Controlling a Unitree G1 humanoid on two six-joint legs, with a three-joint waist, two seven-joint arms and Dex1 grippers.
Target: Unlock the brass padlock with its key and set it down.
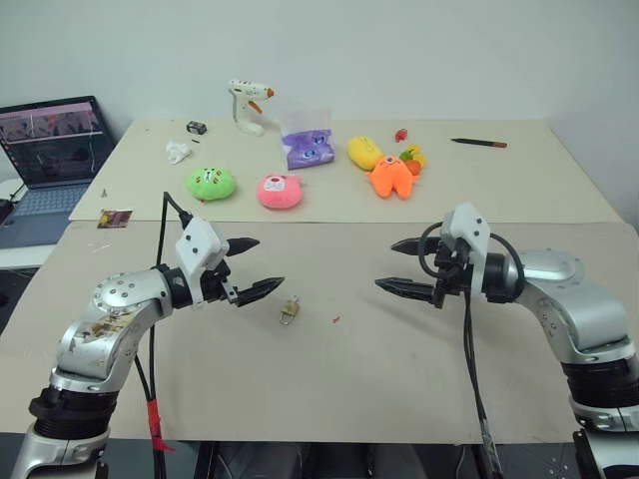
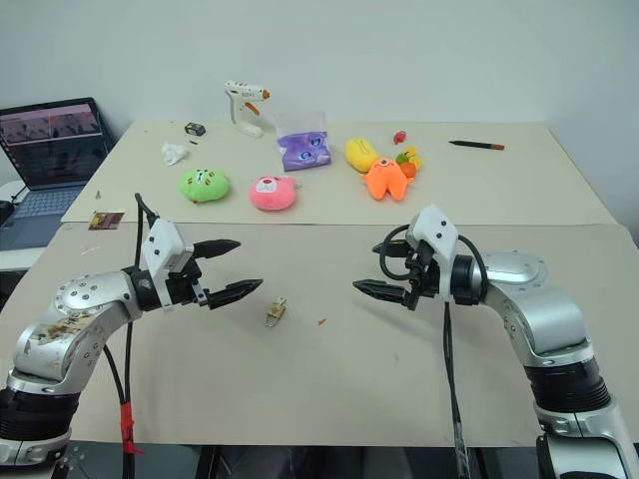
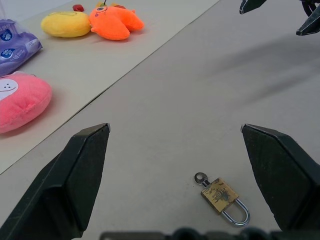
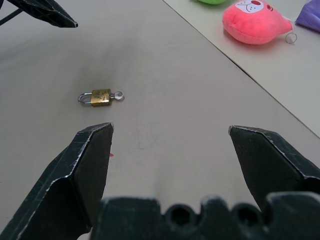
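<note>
The brass padlock (image 1: 290,310) lies flat on the beige table (image 1: 329,399), between my two arms and a bit nearer the left one. The key (image 3: 201,178) sticks out of its base, its ring head showing, and the silver shackle (image 3: 236,216) looks closed. My left gripper (image 1: 270,262) hovers open just left of the lock, with nothing between its fingers. My right gripper (image 1: 385,264) hovers open farther to the right, pointing toward the lock and also empty. Neither gripper touches the lock.
A small red scrap (image 1: 335,320) lies right of the lock. On the far table are a green plush (image 1: 211,183), a pink plush (image 1: 280,191), an orange plush (image 1: 392,176), a purple pack (image 1: 308,148), a glue gun (image 1: 247,105) and a pen (image 1: 479,143). A laptop (image 1: 55,150) stands at the left.
</note>
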